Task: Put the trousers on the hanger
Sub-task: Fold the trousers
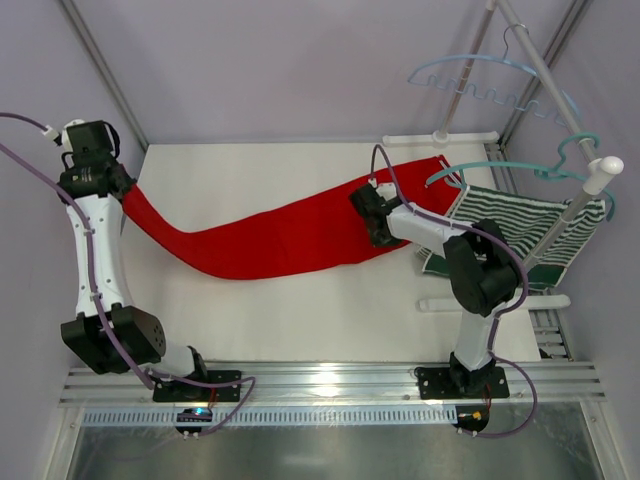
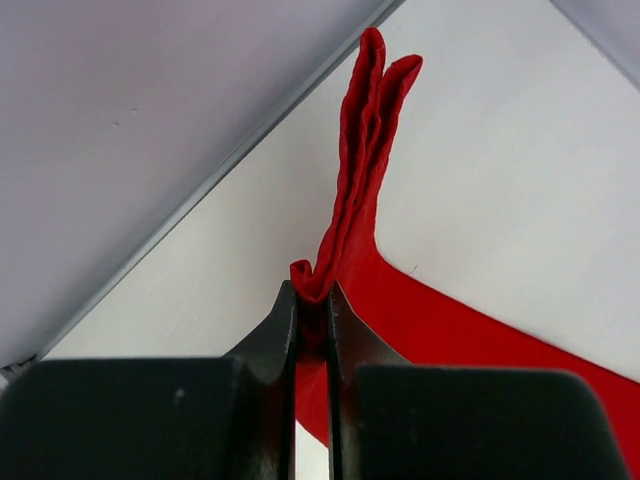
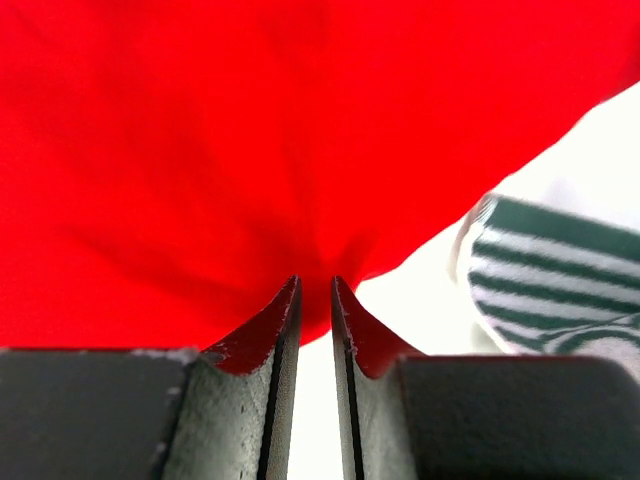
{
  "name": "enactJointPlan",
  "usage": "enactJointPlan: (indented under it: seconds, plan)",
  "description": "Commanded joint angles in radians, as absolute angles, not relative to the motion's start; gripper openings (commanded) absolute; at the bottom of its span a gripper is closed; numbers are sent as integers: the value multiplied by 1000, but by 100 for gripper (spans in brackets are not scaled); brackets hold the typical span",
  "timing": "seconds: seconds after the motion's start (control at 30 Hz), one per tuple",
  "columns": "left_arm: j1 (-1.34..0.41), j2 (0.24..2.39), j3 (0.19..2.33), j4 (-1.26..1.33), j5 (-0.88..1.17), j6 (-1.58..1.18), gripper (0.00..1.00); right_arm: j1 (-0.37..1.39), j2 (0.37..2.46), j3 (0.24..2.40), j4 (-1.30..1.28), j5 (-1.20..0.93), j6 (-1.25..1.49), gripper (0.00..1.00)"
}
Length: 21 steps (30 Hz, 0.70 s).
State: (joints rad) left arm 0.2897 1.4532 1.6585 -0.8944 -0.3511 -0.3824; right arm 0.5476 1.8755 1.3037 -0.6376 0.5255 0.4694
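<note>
The red trousers [image 1: 270, 238] stretch across the white table [image 1: 250, 320] from far left to the right. My left gripper [image 1: 128, 192] is shut on one end of the trousers [image 2: 350, 200] and holds it off the table; a fold of cloth sticks up between the fingertips [image 2: 285, 320]. My right gripper [image 1: 368, 222] is shut on the trousers [image 3: 250, 130] near their right end. The pale blue hanger [image 1: 480, 75] with its wavy lower bar hangs on the rack at the top right, apart from the trousers.
A white rack [image 1: 560, 150] stands at the right. A darker teal hanger [image 1: 545, 165] hangs on it with a green-and-white striped garment [image 1: 515, 225], which also shows in the right wrist view [image 3: 560, 270]. Purple-grey walls close the back and sides.
</note>
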Motion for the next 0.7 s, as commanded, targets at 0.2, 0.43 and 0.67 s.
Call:
enactJointPlan:
  seconds: [0.2, 0.43, 0.67]
  plan:
    - [152, 1420, 1724, -779, -158, -344, 0, 548, 1832, 1210, -578, 442, 486, 21]
    - [-148, 1407, 1567, -660, -31, -356, 0, 548, 1665, 1250, -609, 348, 459, 31]
    - [-328, 1557, 1450, -555, 87, -425, 1, 548, 1555, 1272, -555, 100, 437, 51]
